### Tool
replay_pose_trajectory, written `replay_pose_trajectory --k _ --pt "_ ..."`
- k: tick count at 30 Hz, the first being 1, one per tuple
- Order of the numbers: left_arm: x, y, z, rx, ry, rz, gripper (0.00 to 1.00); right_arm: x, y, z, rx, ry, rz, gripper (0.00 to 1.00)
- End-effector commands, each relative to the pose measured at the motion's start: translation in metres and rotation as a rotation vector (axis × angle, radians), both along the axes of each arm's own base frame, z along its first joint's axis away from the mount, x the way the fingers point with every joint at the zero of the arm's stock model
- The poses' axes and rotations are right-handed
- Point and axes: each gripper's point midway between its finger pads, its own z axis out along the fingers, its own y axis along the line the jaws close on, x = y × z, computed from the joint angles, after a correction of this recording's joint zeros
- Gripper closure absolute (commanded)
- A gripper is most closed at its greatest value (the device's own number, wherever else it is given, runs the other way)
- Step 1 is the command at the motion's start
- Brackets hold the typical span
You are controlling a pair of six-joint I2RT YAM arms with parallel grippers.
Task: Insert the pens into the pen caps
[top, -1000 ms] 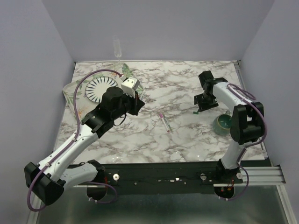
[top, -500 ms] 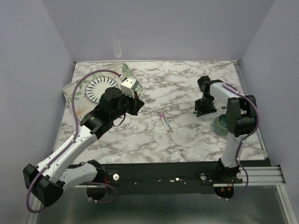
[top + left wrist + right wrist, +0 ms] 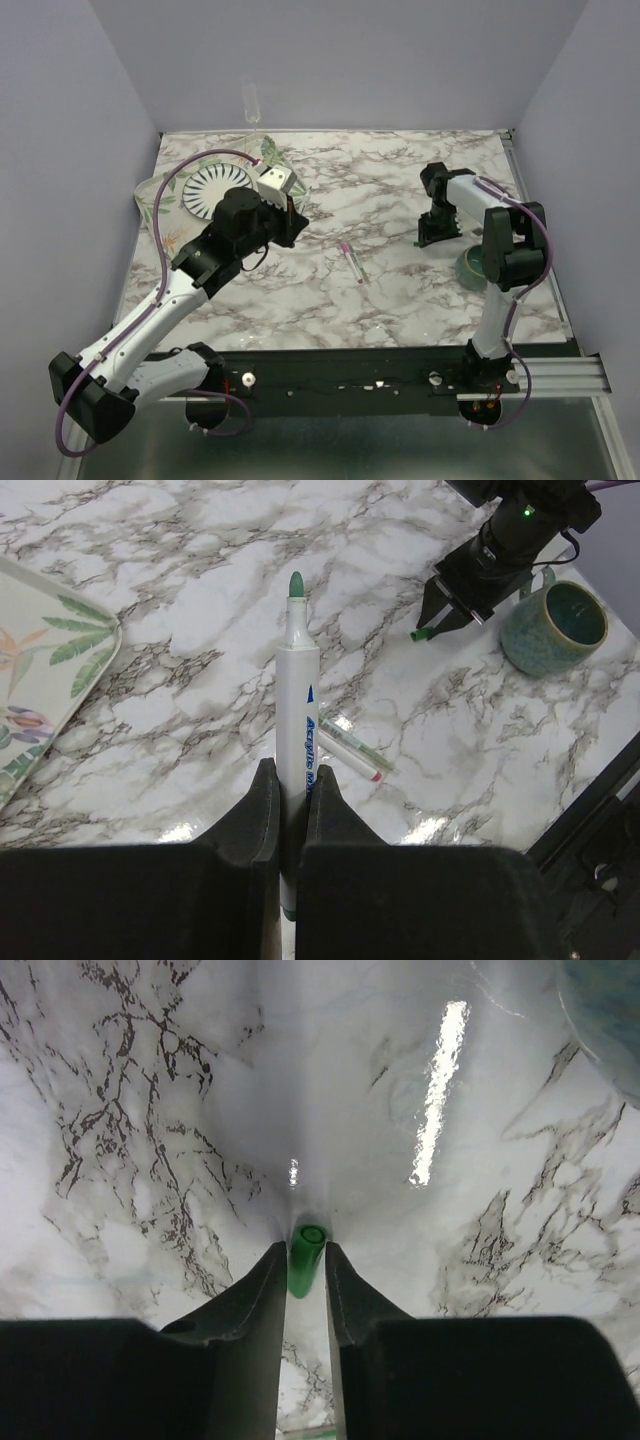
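Beside the cup (image 3: 478, 262), the right gripper (image 3: 305, 1250) pinches the green cap (image 3: 421, 634); next, align it with the left gripper's (image 3: 292, 785) clamped pen (image 3: 298, 695).

White marble-patterned table top (image 3: 400, 190) with grey-brown veins, glossy, streaks of light (image 3: 440, 1080) reflected on it, plain pale lavender walls (image 3: 340, 60) at the back and both sides, black rail (image 3: 350, 378) along the near edge, dull grey surface (image 3: 350, 450) below it
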Motion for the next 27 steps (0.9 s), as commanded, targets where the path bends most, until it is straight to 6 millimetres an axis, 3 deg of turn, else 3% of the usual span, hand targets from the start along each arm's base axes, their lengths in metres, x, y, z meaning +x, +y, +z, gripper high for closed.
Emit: replay_pose_trajectory --k 1,5,9,12,13,17,21,27 --pt "-0.001 0.004 0.011 -0.024 -0.036 0.01 1.0 -0.008 -0.008 -0.001 -0.086 0.032 0.013 0.8" --pt "-0.002 0.004 0.013 -0.026 -0.041 0.01 1.0 -0.012 -0.004 -0.002 -0.106 0.033 0.07 0.91" --pt "-0.002 0.005 0.014 -0.028 -0.045 0.013 1.0 -0.021 0.006 -0.008 -0.109 0.043 0.213 0.93" --pt "-0.002 0.006 0.016 -0.031 -0.051 0.017 1.0 -0.027 0.021 -0.008 -0.102 0.024 0.328 0.93" --pt "-0.002 0.006 0.016 -0.03 -0.053 0.017 1.0 -0.038 0.029 -0.013 -0.102 0.033 0.383 0.93" --pt "-0.003 0.006 0.017 -0.036 -0.054 0.015 1.0 -0.039 0.059 -0.01 -0.056 -0.084 0.536 0.93" --pt "-0.004 0.005 0.018 -0.045 -0.053 0.01 1.0 -0.052 0.073 -0.016 0.017 -0.098 0.594 0.86" --pt "-0.004 0.005 0.019 -0.051 -0.054 0.012 1.0 -0.057 0.074 -0.026 0.026 -0.057 0.619 0.72"
